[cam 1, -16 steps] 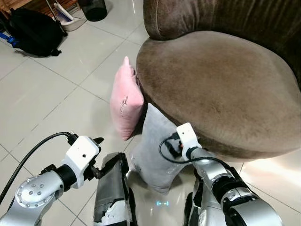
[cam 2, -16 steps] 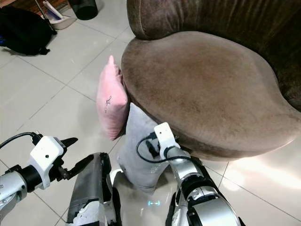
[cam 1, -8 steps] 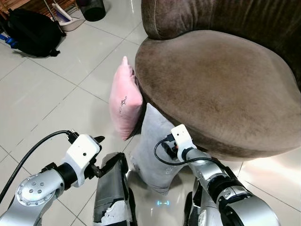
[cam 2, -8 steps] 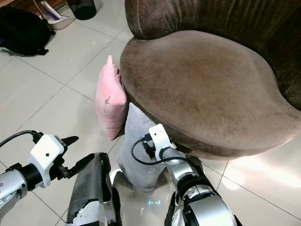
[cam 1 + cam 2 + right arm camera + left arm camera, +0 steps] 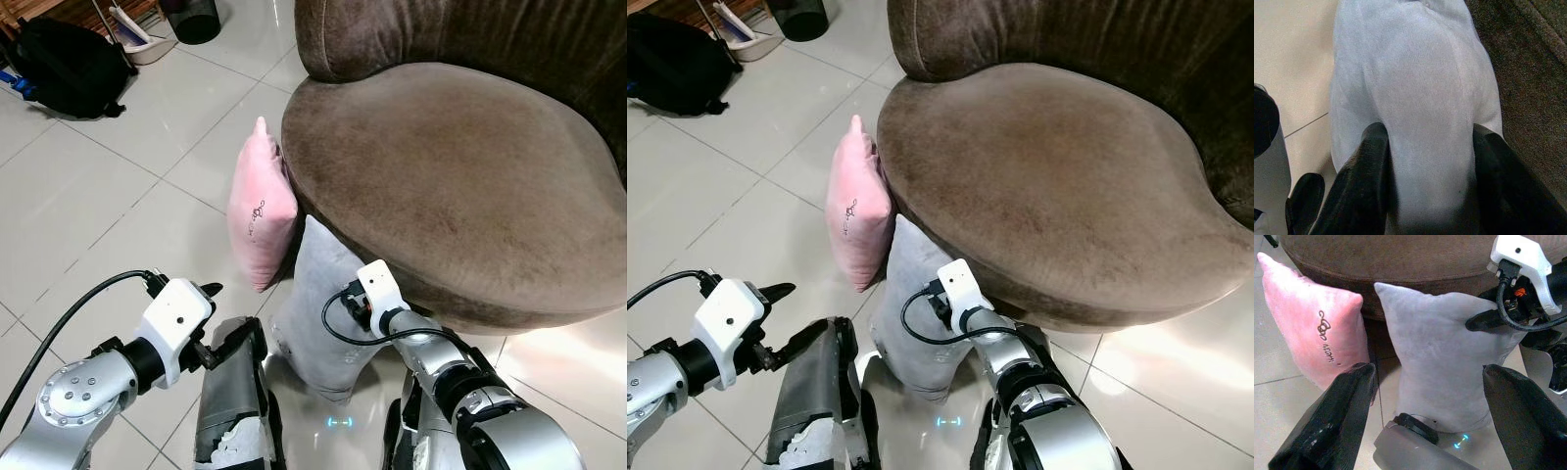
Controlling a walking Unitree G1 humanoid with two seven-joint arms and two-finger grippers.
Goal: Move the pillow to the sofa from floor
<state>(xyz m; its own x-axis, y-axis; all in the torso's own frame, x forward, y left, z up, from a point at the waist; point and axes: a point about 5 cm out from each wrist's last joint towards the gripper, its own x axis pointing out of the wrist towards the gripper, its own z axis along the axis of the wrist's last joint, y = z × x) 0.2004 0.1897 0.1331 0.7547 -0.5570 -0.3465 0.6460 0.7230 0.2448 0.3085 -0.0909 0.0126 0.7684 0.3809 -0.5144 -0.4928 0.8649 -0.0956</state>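
- Grey pillow point(image 5: 323, 304) stands upright on the tiled floor point(image 5: 118, 206), leaning against the brown sofa point(image 5: 451, 186); a pink pillow point(image 5: 260, 211) stands just beside it, also against the sofa front
- right gripper point(image 5: 1425, 161) has its fingers spread around the grey pillow's upper edge, pressing the fabric; left gripper point(image 5: 1425, 421) hangs wide open, apart from both pillows
- grey pillow's lower part is in view between the robot's legs point(image 5: 233, 401)
- black bag point(image 5: 69, 64) and dark bin point(image 5: 196, 18) sit far off on the floor
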